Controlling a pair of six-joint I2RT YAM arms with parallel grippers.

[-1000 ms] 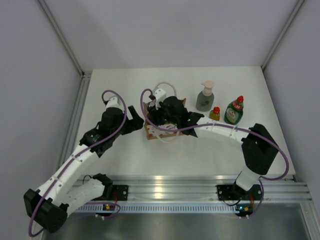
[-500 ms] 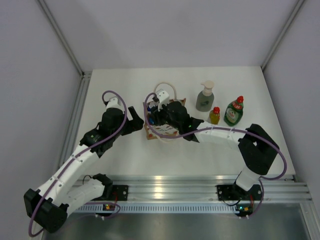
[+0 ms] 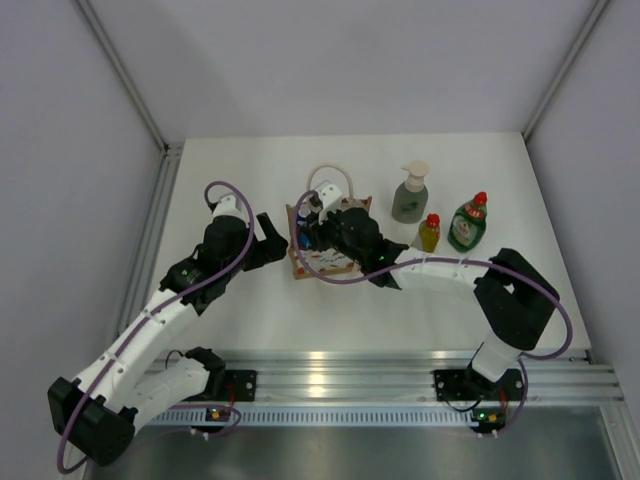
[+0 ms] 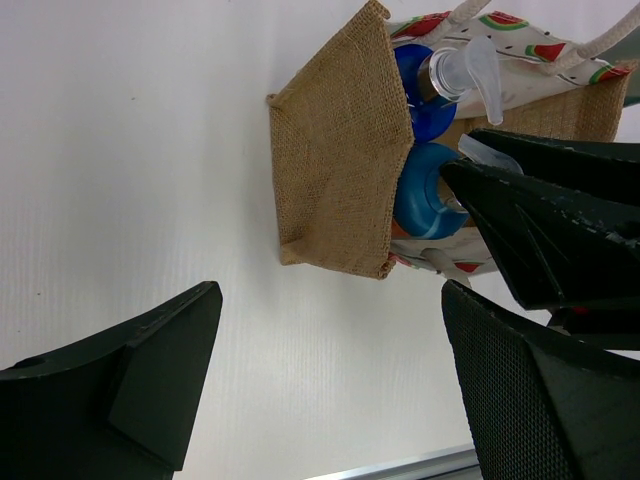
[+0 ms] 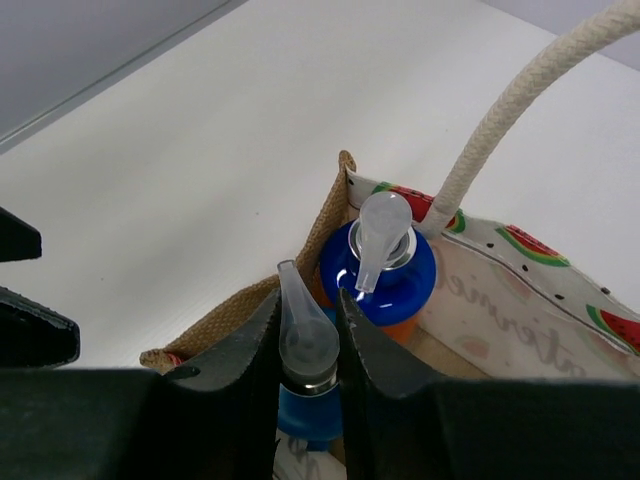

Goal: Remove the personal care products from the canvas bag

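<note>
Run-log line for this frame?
right jaws: shut on blue bottle pump, inside canvas bag | left jaws: open, beside bag | out: three bottles | in bag: another blue bottle

The canvas bag (image 4: 335, 170) hides the blue bottle's (image 4: 423, 192) base.

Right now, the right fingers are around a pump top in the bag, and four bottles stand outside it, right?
No: the top external view shows three outside, not four: the pump bottle, yellow bottle and green bottle. The rest holds.
</note>
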